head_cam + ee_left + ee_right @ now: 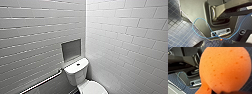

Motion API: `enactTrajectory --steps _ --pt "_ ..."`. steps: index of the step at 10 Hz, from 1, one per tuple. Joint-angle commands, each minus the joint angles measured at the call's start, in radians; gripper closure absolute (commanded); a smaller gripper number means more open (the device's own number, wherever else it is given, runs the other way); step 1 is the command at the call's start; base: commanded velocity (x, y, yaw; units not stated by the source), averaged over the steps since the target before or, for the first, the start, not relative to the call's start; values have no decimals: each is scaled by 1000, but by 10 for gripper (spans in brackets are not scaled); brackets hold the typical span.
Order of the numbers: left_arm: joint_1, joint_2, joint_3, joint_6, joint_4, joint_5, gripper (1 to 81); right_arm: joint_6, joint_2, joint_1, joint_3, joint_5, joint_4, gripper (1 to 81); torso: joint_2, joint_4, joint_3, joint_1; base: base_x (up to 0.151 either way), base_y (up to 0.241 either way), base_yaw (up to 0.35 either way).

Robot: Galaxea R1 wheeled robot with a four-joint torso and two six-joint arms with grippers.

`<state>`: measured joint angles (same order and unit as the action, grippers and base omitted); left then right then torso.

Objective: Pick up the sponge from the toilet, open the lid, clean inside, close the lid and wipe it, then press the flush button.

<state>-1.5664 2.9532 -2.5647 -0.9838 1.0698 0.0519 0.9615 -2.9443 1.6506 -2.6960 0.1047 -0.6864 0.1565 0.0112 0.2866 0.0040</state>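
The orange-red sponge (224,69) looms large and close in the right wrist view, and my right gripper is shut on it. The white toilet (77,72) stands in the corner of the tiled room, low in the head view. Its lid (93,88) lies down over the bowl. A dark round flush button (78,64) sits in the flat tank top. My left gripper is open and holds nothing; its wrist view looks down on my own base (196,15) and the floor.
A metal grab rail (42,82) runs along the left wall beside the toilet. A recessed niche (71,50) sits above the tank. Dark blue floor tiles (175,32) surround my base, and a loose blue cable (200,20) loops over it.
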Motion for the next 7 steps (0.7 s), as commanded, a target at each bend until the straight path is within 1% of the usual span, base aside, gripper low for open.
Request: enactTrajectory --steps 1,2,3,4,5,6,7 --pt "44 -6 -14 -4 -10 45 10 -306 -3 -50 2 -99 224 811 0 0 0 0 0 0 0" --pt "48 -6 -14 -4 -8 42 10 -493 0 -53 15 -95 376 811 0 0 0 0 0 0 0" --pt "50 -9 -11 -6 -8 33 10 -622 3 -66 35 -107 503 811 0 0 0 0 0 0 0" --pt "50 -15 -5 -4 -16 -7 10 -642 11 -84 39 -114 545 811 0 0 0 0 0 0 0" --pt "50 -32 -5 -6 -14 -94 10 -650 8 -94 33 -115 545 811 0 0 0 0 0 0 0" --pt "48 -52 -5 -6 -16 -186 10 -653 -9 -99 39 -135 542 811 0 0 0 0 0 0 0" --pt "48 -67 -5 -6 -14 -210 10 -658 -8 -102 35 -157 539 811 0 0 0 0 0 0 0"
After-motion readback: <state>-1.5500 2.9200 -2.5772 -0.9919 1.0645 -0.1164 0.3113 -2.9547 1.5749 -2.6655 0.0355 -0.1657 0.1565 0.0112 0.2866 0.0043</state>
